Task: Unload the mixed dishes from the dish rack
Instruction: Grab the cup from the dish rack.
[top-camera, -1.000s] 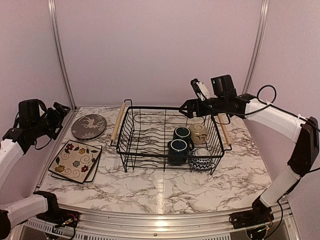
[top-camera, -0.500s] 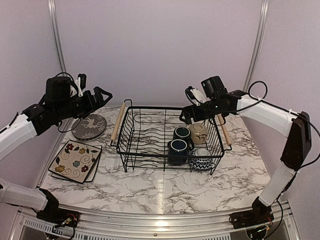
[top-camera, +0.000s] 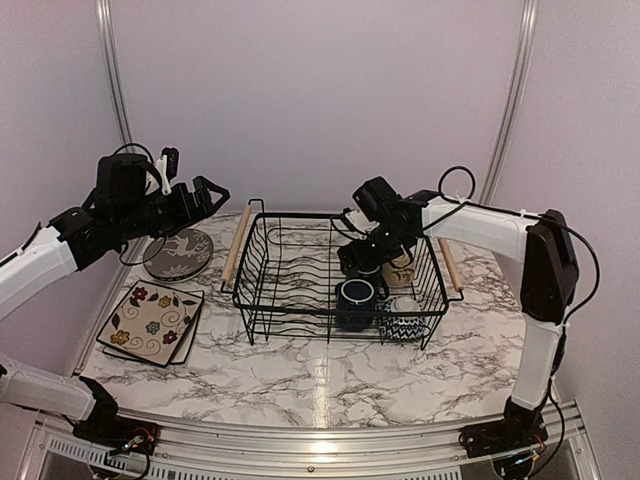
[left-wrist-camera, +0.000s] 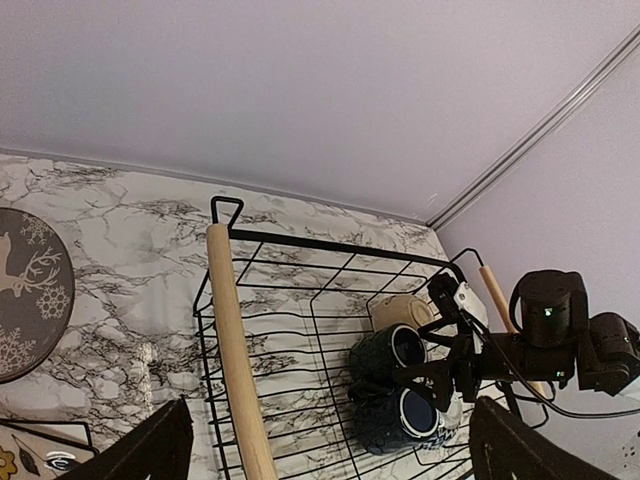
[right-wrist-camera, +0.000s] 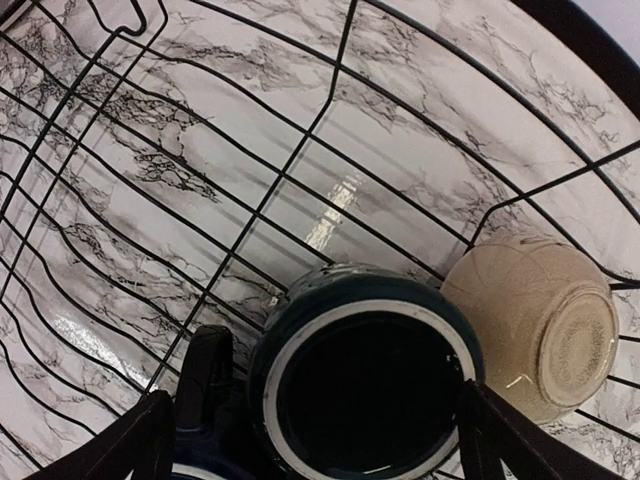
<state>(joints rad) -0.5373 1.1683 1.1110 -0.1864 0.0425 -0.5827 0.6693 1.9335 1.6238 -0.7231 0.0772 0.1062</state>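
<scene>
The dish rack (top-camera: 290, 215) stands mid-table with two dark blue mugs, a beige bowl (top-camera: 402, 266) and a blue-white chevron bowl (top-camera: 404, 324) at its right end. My right gripper (top-camera: 352, 258) is down inside the rack. It is open, its fingers (right-wrist-camera: 140, 440) on either side of the far mug (right-wrist-camera: 365, 400). The near mug (top-camera: 354, 298) lies just in front. My left gripper (top-camera: 197, 195) hangs open and empty in the air above the grey deer plate (top-camera: 178, 253). Square floral plates (top-camera: 152, 320) lie stacked at the table's left.
The rack's wooden left handle (left-wrist-camera: 240, 360) runs below my left gripper (left-wrist-camera: 330, 440) in the left wrist view. The far mug's handle (right-wrist-camera: 205, 375) points to the right. Bare marble (top-camera: 330, 380) lies in front of the rack.
My right gripper has come down from above the rack's far right rim onto the far mug. My left arm swung up from the left edge, then held still.
</scene>
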